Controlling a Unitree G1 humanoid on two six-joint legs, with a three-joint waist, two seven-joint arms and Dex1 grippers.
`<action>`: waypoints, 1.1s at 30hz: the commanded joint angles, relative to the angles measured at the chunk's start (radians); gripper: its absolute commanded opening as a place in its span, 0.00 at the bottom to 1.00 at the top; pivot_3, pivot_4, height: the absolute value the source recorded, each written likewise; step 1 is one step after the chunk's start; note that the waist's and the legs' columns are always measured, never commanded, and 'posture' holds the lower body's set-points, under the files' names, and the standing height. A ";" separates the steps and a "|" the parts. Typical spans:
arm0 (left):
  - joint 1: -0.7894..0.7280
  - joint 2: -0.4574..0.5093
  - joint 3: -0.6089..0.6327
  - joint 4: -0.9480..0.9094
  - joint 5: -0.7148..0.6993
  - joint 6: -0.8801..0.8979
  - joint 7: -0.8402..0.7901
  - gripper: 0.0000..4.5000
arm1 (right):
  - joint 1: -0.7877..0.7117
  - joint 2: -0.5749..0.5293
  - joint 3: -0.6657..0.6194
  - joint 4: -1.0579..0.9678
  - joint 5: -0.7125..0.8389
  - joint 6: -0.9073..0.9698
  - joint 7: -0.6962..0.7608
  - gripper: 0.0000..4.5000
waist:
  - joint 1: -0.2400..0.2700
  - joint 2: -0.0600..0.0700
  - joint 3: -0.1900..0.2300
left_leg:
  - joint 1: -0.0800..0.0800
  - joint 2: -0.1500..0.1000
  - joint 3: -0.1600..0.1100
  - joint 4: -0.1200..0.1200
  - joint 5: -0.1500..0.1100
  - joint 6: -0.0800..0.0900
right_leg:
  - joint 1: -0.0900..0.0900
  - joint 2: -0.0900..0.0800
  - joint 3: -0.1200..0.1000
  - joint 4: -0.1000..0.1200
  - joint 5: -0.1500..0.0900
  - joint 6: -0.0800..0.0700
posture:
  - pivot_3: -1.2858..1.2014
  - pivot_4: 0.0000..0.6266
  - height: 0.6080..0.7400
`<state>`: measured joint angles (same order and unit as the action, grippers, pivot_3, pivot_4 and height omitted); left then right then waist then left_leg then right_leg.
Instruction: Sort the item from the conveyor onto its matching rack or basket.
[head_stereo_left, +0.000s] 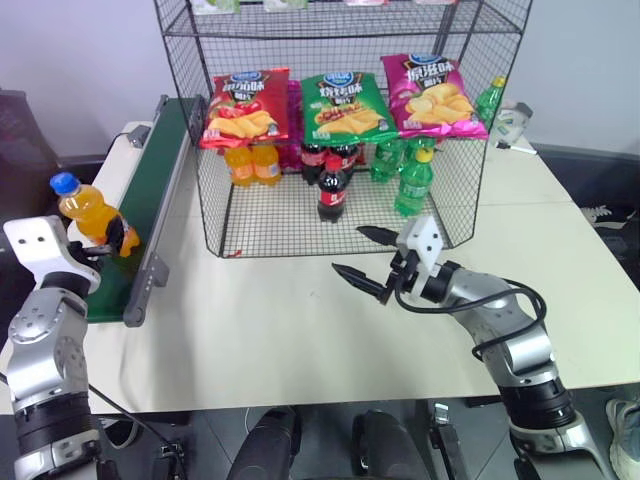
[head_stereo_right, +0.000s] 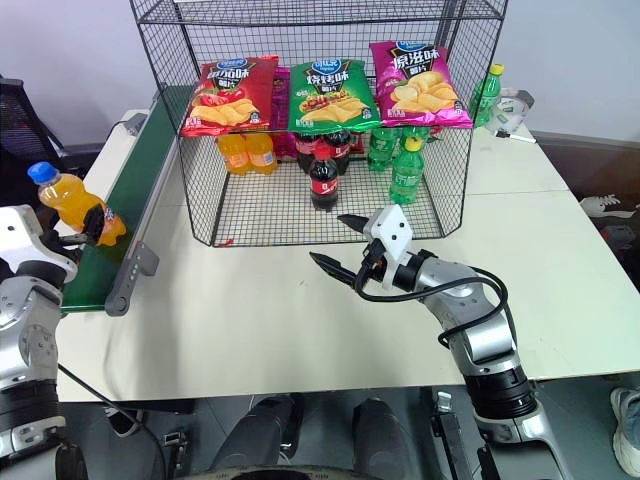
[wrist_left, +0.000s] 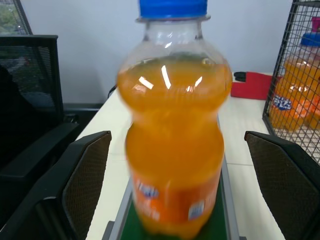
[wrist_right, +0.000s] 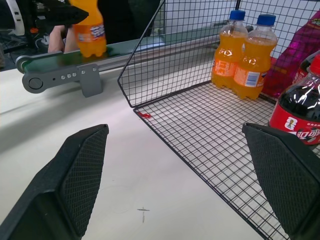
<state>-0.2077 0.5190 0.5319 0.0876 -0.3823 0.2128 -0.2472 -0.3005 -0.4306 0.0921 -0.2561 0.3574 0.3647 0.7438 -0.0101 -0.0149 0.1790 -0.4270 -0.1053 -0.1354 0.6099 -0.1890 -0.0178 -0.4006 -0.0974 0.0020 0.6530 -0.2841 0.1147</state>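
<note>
The item, an orange soda bottle (head_stereo_left: 85, 212) with a blue cap, stands near the front end of the green conveyor (head_stereo_left: 152, 178). My left gripper (head_stereo_left: 116, 240) is open, one finger on each side of the bottle's lower half; the left wrist view shows the bottle (wrist_left: 175, 150) with gaps to both fingers (wrist_left: 85, 175). My right gripper (head_stereo_left: 350, 250) hovers open and empty over the table, just before the black wire rack (head_stereo_left: 300, 228). Two matching orange bottles (wrist_right: 247, 57) stand at the rack's back left.
Red, green and pink chip bags (head_stereo_left: 342, 105) hang across the rack front. Cola bottles (head_stereo_left: 333, 190) and green bottles (head_stereo_left: 413, 183) stand inside. Behind the rack on the right is another green bottle (head_stereo_left: 490, 100). White table (head_stereo_left: 290, 340) lies before the rack.
</note>
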 joint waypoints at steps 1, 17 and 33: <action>-0.013 0.021 0.026 -0.036 -0.006 -0.014 0.006 0.99 | -0.014 0.001 -0.005 -0.046 0.009 -0.006 -0.001 1.00 | 0.000 0.000 0.000 | 0.000 0.000 0.000 0.000 0.000 0.000 | 0.000 0.000 0.000 0.000 0.000 0.000 | 0.52 0.24 1.00; -0.028 0.053 0.042 -0.156 -0.072 0.017 -0.028 0.56 | -0.019 0.003 -0.002 -0.040 0.007 -0.008 0.000 1.00 | 0.001 -0.001 0.000 | 0.000 0.000 0.000 0.000 0.000 0.000 | 0.000 0.000 0.000 0.000 0.000 0.000 | 0.52 0.24 1.00; -0.193 -0.018 -0.342 -0.347 -0.095 0.255 -0.061 0.56 | -0.020 -0.025 -0.054 -0.015 -0.003 -0.031 -0.011 1.00 | -0.002 0.000 0.000 | 0.000 0.000 0.000 0.000 0.000 0.000 | 0.004 0.001 0.000 0.001 0.000 0.000 | 0.52 0.24 1.00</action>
<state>-0.3697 0.5181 0.2154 -0.2630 -0.5381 0.5077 -0.3417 -0.3146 -0.4524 0.0587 -0.2503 0.3544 0.3575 0.7370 -0.0123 -0.0153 0.1792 -0.4273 -0.1054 -0.1352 0.6103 -0.1887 -0.0178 -0.3969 -0.0967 0.0015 0.6540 -0.2840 0.1147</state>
